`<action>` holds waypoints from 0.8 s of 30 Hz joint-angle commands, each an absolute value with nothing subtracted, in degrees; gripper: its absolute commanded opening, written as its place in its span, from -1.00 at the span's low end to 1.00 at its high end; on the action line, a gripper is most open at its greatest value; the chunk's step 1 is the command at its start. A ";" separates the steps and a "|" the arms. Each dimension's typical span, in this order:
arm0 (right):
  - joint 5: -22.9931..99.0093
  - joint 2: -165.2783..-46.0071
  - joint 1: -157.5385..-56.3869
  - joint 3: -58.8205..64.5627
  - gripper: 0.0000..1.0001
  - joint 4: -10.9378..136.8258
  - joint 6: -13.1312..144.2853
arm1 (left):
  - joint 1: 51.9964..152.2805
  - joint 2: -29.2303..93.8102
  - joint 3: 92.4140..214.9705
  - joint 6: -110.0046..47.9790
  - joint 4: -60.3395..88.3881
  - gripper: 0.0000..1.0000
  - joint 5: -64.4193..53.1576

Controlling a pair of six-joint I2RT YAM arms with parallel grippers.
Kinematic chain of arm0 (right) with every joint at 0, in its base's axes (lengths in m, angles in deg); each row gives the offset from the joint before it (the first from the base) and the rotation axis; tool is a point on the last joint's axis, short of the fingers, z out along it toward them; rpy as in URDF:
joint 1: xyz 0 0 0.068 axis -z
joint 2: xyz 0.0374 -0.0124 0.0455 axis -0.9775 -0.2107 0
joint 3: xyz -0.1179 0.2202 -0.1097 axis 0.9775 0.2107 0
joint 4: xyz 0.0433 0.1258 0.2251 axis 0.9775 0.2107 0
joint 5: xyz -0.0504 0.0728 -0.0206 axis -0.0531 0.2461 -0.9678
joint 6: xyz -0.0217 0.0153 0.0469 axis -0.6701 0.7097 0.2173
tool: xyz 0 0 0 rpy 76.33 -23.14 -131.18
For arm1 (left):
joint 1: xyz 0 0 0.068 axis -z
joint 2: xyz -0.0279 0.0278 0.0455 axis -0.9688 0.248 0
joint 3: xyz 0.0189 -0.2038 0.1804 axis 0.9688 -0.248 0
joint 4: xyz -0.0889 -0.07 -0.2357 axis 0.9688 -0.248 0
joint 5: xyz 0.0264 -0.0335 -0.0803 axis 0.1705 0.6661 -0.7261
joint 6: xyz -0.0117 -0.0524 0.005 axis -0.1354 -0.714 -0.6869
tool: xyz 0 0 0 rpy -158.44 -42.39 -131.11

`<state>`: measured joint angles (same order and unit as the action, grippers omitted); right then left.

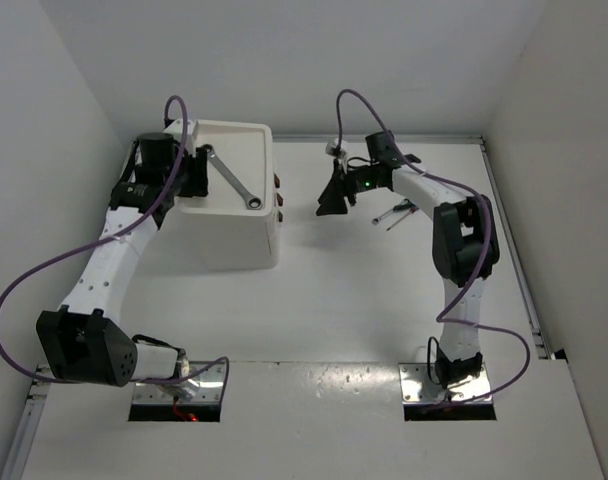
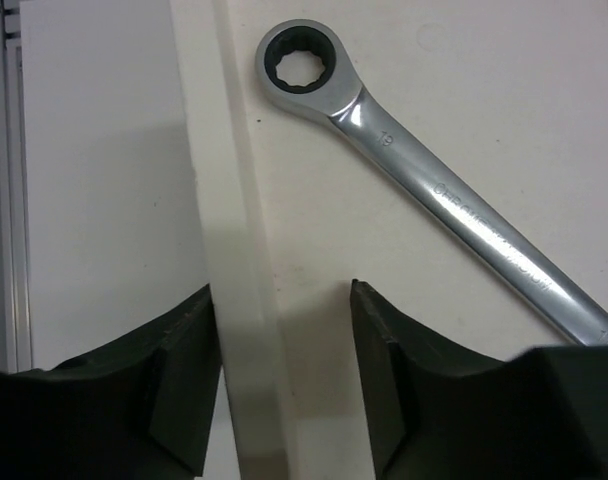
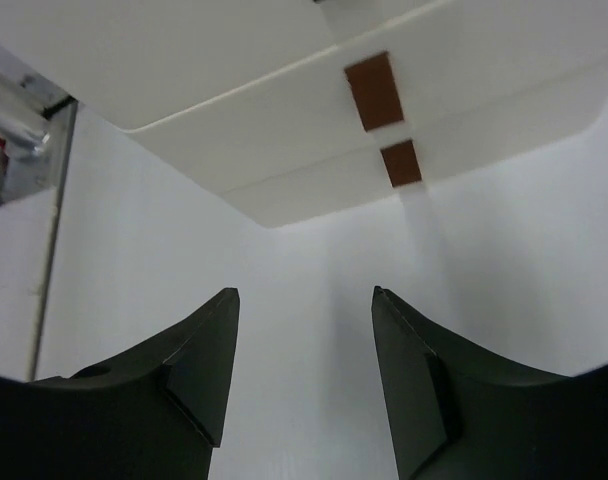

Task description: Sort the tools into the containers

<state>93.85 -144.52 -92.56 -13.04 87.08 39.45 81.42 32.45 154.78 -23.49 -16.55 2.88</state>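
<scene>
- Wrench (image 1: 232,178): this silver ring spanner lies diagonally in the tray top of the white drawer unit (image 1: 234,235), ring end near-right.
- Left gripper (image 2: 284,385): your fingers are spread, straddling the tray's left rim (image 2: 224,250) and pinching nothing.
- Right gripper (image 3: 304,380): you see it spread and empty, right of the unit, facing three reddish-brown drawer handles (image 3: 374,90).
- Two thin screwdrivers (image 1: 396,212) lie on the table (image 1: 314,320), right of that gripper.
</scene>
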 commanded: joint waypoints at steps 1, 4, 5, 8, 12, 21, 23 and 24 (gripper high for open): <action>94.26 -143.12 -94.97 -15.71 0.13 83.46 25.98 | 81.88 33.87 156.05 -24.79 -20.59 0.08 -3.61; 92.86 -143.13 -96.37 -12.92 0.13 75.12 25.98 | 81.88 35.19 157.37 -24.79 -22.09 -0.27 -3.61; 92.86 -143.13 -97.08 -12.29 0.13 73.09 25.98 | 81.88 35.19 157.98 -24.79 -22.09 -0.40 -3.61; 92.86 -144.53 -97.61 -12.29 0.13 70.01 25.19 | 81.88 36.51 158.60 -24.79 -23.50 -0.93 -3.61; 93.38 -145.76 -98.14 -11.58 0.08 63.25 25.19 | 81.88 37.66 159.13 -24.18 -24.03 -1.00 -5.02; 92.68 -148.40 -99.19 -11.32 -0.05 61.74 32.74 | 81.88 38.18 159.13 -25.76 -24.03 -1.00 -3.79; 93.29 -148.40 -99.89 -10.71 -0.05 61.73 33.97 | 81.88 38.18 159.13 -25.76 -24.03 -1.00 -3.79; 93.30 -148.40 -100.42 -10.70 -0.05 60.95 34.67 | 81.88 38.18 159.13 -26.28 -24.03 -1.00 -3.79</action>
